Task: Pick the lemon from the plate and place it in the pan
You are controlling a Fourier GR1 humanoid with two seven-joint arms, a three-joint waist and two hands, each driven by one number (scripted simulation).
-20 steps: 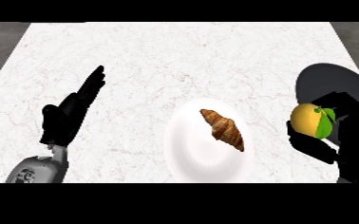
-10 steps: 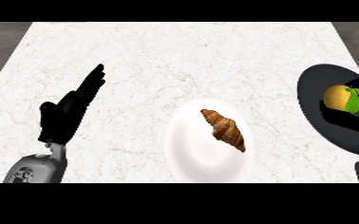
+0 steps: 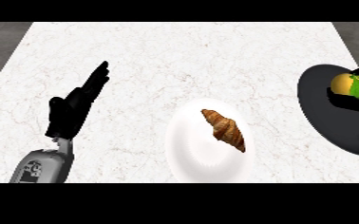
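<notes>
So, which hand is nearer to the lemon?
Right. The right hand is right at the lemon, over the pan; the left hand rests open far to the lemon's left, beyond the plate with the croissant.

From where I stand I count one plate (image 3: 189, 156), one croissant (image 3: 224, 129), one pan (image 3: 322, 118), one lemon (image 3: 342, 81), one left hand (image 3: 70, 111) and one worktop (image 3: 175, 52).

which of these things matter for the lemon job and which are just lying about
For the job: lemon, over the pan at the right edge; plate; right hand, dark just below the lemon.
Not part of it: croissant on the plate; left hand, open, resting at left.
</notes>
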